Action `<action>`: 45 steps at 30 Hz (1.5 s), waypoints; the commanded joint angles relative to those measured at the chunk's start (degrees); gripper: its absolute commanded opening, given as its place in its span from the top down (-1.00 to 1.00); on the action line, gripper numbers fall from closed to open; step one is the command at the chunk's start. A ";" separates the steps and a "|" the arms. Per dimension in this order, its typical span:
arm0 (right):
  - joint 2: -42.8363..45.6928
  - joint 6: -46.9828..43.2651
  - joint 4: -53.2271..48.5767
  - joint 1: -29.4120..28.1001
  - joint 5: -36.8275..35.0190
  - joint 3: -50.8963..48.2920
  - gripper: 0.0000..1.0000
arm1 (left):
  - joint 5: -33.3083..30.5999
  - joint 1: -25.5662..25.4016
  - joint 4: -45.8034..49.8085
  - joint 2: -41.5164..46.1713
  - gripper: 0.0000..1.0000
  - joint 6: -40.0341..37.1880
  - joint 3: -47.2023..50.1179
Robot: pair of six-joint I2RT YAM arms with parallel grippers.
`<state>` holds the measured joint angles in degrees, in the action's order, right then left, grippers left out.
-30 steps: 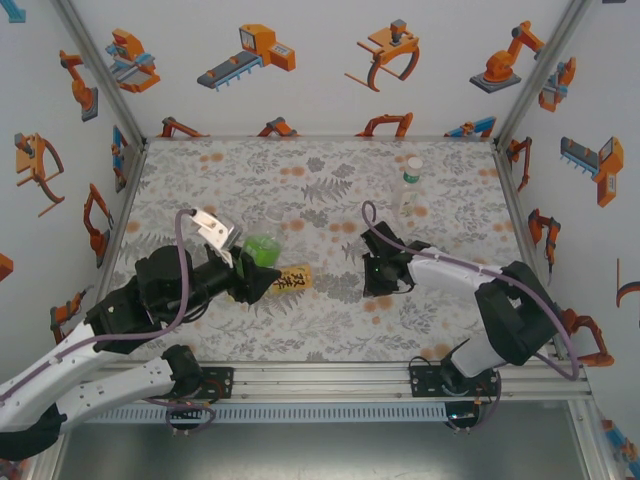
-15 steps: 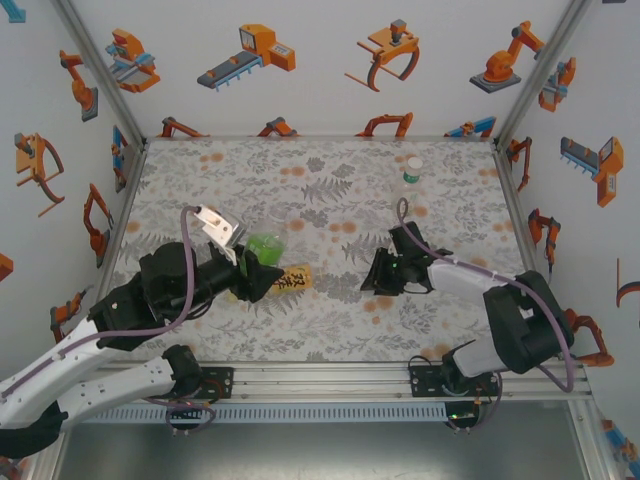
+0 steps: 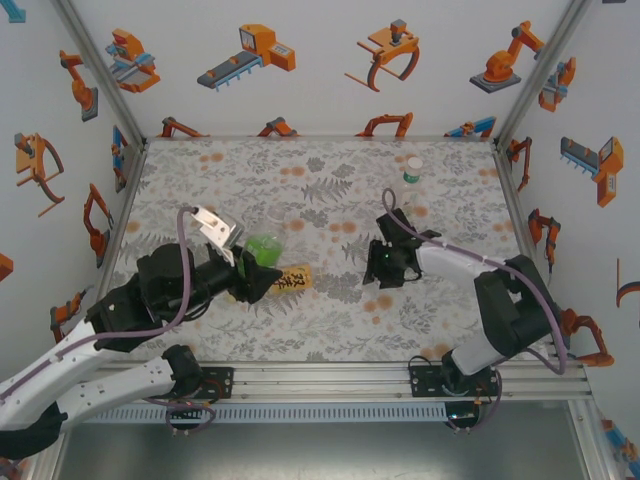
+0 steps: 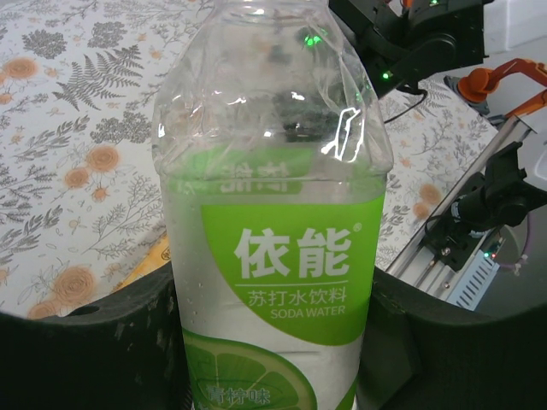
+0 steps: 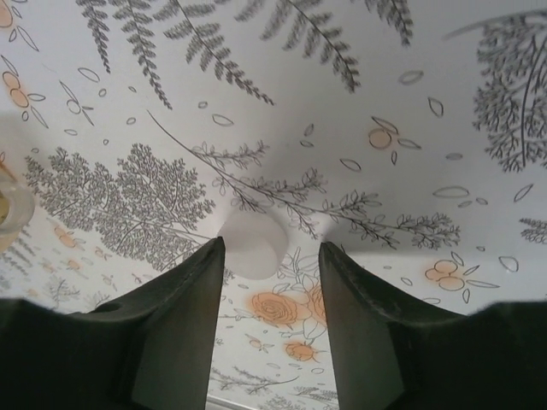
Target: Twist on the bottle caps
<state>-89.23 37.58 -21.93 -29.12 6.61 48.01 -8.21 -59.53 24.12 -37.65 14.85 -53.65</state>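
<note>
My left gripper (image 3: 257,270) is shut on the short green bottle (image 3: 263,247), which stands upright. In the left wrist view its green soda-water label (image 4: 278,265) sits between my black fingers (image 4: 94,342). The amber bottle (image 3: 291,280) with the yellow label lies on the mat right beside it. My right gripper (image 3: 384,264) is low over the mat at centre right, with its jaws open. A whitish bottle cap (image 5: 248,241) lies on the mat just past the left fingertip, with nothing between the fingers (image 5: 184,316). The slim clear bottle (image 3: 411,175) stands at the back right.
The flowered mat (image 3: 320,190) covers the table, walled on three sides. A metal rail (image 3: 320,372) runs along the near edge with both arm bases on it. A purple cable (image 3: 395,215) loops above the right wrist.
The right gripper's jaws have opened wider, and its wrist has swung about and shifted slightly farther from me. The left arm and the green bottle have stayed put.
</note>
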 commanded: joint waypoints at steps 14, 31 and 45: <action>-3.19 -3.91 -15.13 -7.74 -16.27 8.79 0.03 | -2.05 0.45 0.78 2.93 0.65 1.50 -0.49; -4.15 -2.02 -8.52 -7.91 -10.30 7.33 0.03 | -2.30 0.42 1.11 3.66 0.65 1.65 -0.32; -5.55 -2.14 -7.94 -7.97 -10.37 5.99 0.15 | -2.00 0.39 0.34 2.35 0.65 1.58 -0.57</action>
<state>-94.21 34.89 -30.02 -36.64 -3.79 54.70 -9.89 -59.53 25.30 -35.09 15.90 -53.63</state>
